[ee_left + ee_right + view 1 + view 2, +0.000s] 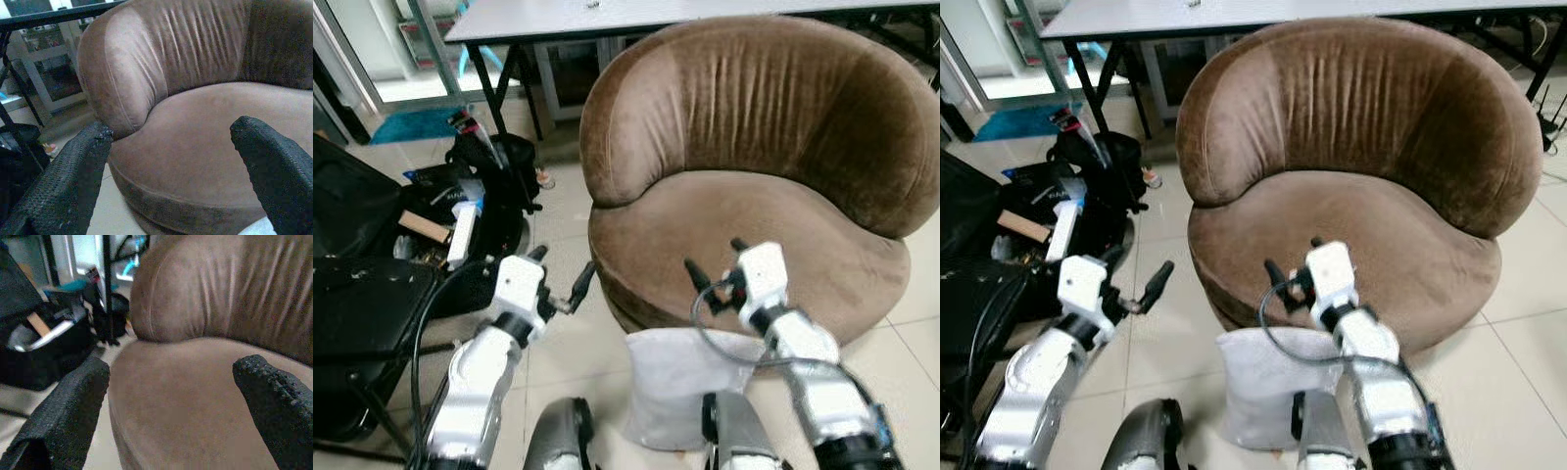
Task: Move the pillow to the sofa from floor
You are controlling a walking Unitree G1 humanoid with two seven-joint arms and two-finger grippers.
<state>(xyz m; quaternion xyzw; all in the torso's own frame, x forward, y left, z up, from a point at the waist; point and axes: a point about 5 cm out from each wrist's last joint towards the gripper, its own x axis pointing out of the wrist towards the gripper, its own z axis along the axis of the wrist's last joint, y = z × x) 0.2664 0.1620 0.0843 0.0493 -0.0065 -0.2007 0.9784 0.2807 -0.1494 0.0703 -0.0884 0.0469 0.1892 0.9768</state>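
Both pincers, left pincer [562, 281] and right pincer [715, 269], hang wide and empty; your pillow [675, 382] may slip against the sofa [754, 196].

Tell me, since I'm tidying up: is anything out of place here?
Yes: the white pillow lies on the tiled floor against the brown sofa's front, not on its seat. Both grippers hover above it, jaws open.
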